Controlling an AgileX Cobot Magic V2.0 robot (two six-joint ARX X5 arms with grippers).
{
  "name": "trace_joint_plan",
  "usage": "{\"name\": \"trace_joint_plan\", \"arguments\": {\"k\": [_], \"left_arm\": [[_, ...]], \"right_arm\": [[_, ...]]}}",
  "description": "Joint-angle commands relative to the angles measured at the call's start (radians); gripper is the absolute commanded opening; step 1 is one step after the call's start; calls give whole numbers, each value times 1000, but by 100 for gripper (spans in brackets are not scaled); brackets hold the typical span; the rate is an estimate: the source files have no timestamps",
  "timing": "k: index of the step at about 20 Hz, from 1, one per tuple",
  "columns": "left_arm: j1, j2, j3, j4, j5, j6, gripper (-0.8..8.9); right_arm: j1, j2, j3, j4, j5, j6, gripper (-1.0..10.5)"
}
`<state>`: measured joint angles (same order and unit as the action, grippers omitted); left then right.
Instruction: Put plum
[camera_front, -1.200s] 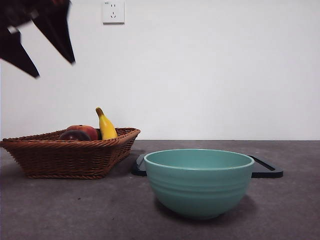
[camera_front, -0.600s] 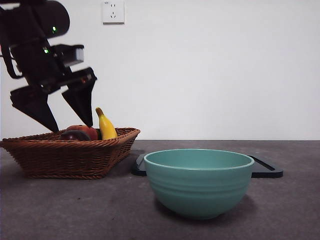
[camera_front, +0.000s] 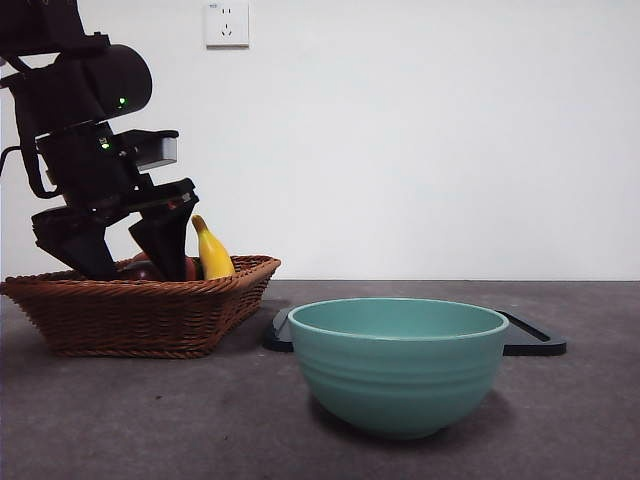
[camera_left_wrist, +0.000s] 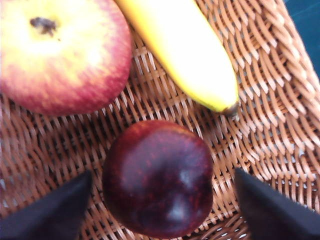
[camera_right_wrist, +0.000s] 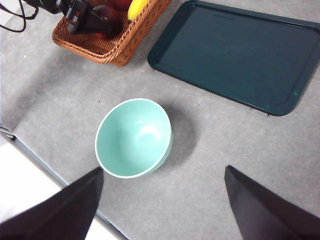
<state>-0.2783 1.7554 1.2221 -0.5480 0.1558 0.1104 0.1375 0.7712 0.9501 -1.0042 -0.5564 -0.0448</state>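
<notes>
Left gripper (camera_left_wrist: 160, 210) jaws spread wide, straddling glossy dark maroon round plum (camera_left_wrist: 159, 177), not yet touching it. Has dropped from above woven brown wicker basket (camera_front: 140, 310) down into it within last second; grasp looks imminent. Plum lies on basket floor. Red-yellow apple (camera_left_wrist: 60, 52) and yellow banana (camera_left_wrist: 182, 50) sit just beside plum, crowding jaws. Pale green ceramic bowl (camera_front: 398, 362) and dark teal tray (camera_right_wrist: 235, 52) nearby. Right gripper (camera_right_wrist: 162, 200) waits open, high above bowl.

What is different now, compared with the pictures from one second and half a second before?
The left gripper has come down from the upper corner into the brown wicker basket; its open jaws now stand on either side of the dark maroon plum, not yet closed. The yellow banana, red-yellow apple and turquoise bowl stayed put.
</notes>
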Motion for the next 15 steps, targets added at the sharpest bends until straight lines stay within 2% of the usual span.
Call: {"name": "trace_joint_plan", "arguments": {"k": [1, 3, 9, 15], "left_arm": [[-5, 26, 23, 2, -2, 9, 304], [-5, 26, 23, -6, -2, 9, 239], [-5, -11, 23, -35, -2, 5, 239], [-26, -225, 23, -95, 57, -5, 240]], "right_arm": [[4, 5, 17, 5, -2, 8, 388], [4, 5, 17, 5, -2, 8, 388], [4, 5, 17, 5, -2, 8, 388], [4, 5, 17, 4, -2, 8, 388]]}}
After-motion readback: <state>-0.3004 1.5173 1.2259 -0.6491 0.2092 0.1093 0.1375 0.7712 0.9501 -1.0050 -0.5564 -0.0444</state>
